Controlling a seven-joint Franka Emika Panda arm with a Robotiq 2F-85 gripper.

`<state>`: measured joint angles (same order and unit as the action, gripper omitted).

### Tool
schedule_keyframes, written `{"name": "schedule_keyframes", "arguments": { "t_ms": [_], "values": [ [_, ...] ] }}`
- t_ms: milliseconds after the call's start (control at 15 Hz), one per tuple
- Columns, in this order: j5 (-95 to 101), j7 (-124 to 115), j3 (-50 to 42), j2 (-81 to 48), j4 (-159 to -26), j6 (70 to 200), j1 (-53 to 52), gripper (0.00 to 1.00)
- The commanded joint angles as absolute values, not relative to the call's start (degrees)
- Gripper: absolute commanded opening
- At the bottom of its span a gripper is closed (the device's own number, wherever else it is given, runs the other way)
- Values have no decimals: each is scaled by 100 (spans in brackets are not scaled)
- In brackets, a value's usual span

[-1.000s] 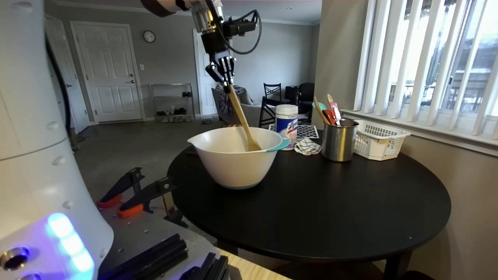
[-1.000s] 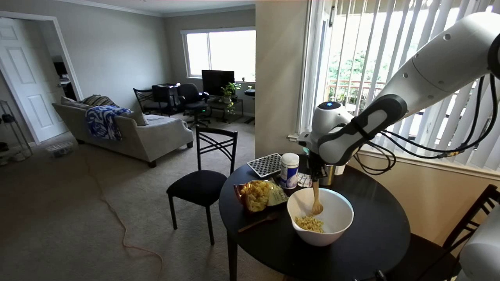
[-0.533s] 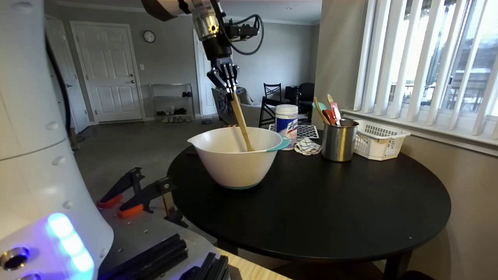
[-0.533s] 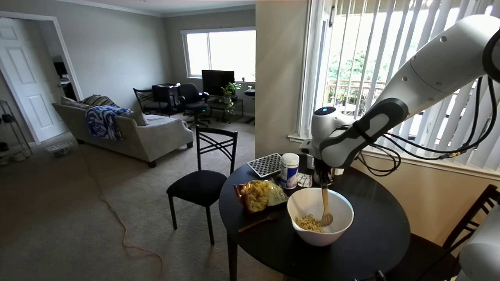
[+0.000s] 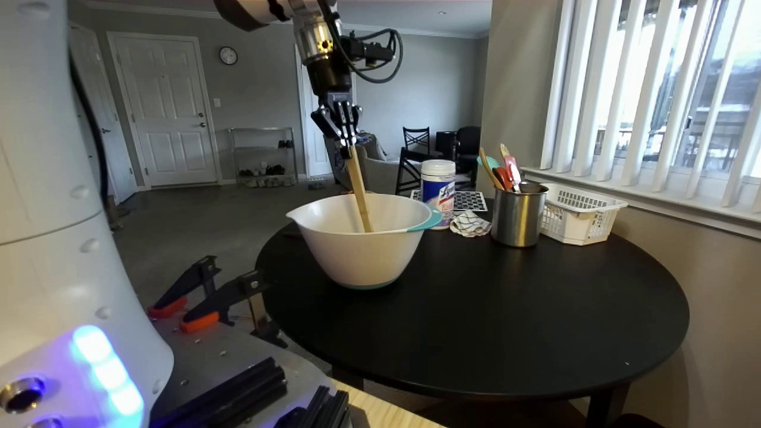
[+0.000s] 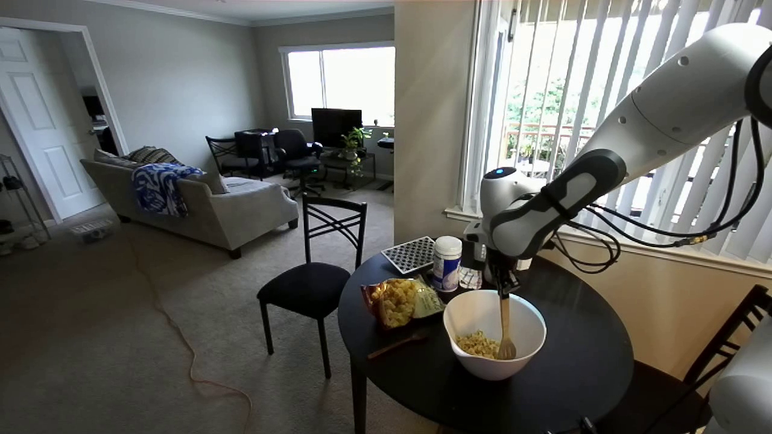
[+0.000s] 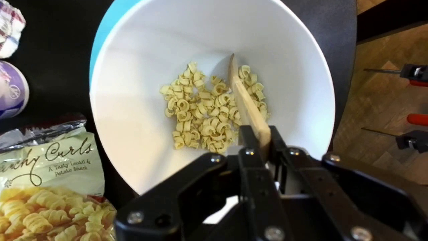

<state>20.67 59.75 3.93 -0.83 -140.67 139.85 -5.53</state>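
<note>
My gripper (image 7: 262, 135) is shut on the upper handle of a wooden spoon (image 7: 245, 100), a black finger on each side. In an exterior view the spoon (image 5: 359, 187) slants slightly from upright down into a large white mixing bowl (image 5: 351, 261) with a teal handle. The spoon's slotted head (image 6: 506, 349) is low in the bowl, beside a pile of small pale-yellow curled pieces (image 7: 200, 110). These curls cover part of the bowl's floor and lie on both sides of the spoon head. The front wall hides the head in an exterior view.
An open bag of curls (image 6: 401, 301), a wipes canister (image 5: 439, 190) and another wooden utensil (image 6: 395, 345) lie near the bowl on the black round table (image 5: 505, 321). A steel utensil pot (image 5: 518, 220), checked cloth (image 5: 469, 224) and white basket (image 5: 579, 214) stand near the window.
My gripper and the spoon have come lower, and the spoon stands steeper. Its head has moved across the bowl, down to the edge of the curls. The bowl has stayed put.
</note>
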Motion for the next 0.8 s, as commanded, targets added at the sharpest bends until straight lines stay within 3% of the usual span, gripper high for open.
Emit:
{"name": "schedule_keyframes", "arguments": {
  "t_ms": [0, 733],
  "values": [
    [1412, 6762, 537, -90, -14054, 14078, -596, 6],
    [999, 6906, 707, -152, -13766, 14164, -680, 7]
  ]
}}
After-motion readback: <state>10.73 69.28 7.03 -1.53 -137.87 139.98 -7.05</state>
